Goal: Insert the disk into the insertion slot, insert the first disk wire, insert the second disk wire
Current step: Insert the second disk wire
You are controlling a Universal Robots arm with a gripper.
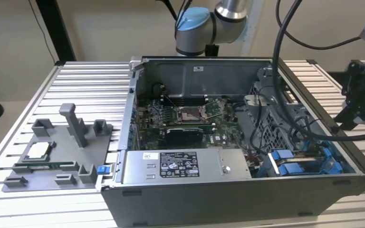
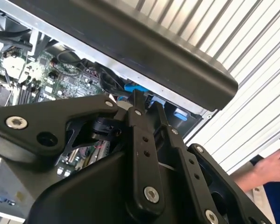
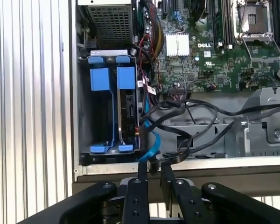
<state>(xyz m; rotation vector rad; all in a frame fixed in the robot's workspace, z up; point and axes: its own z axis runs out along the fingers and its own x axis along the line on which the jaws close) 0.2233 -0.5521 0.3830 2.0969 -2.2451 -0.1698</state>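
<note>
The disk [image 3: 129, 109] stands on edge in its blue frame inside the insertion slot [image 3: 84, 116], a grey bay with blue parts at the case's corner on the exterior view's right [image 1: 296, 164]. A blue disk wire [image 3: 152, 142] and black wires [image 3: 191, 140] run from beside the bay to the case wall. My gripper [image 3: 154, 169] hangs above that wall, fingers close together with a dark connector end of those wires between them. In the exterior view the gripper [image 1: 342, 124] is just outside the case's right wall. The fingers [image 2: 137, 105] are also seen near blue parts in the second wrist view.
The open case holds a green motherboard [image 1: 189, 118] and a grey power supply box [image 1: 169, 166] by the front wall. A grey fixture [image 1: 55, 156] with small parts lies on the ribbed table [image 1: 87, 90] at the exterior view's left. A person's hand [image 2: 270, 165] rests beside the table.
</note>
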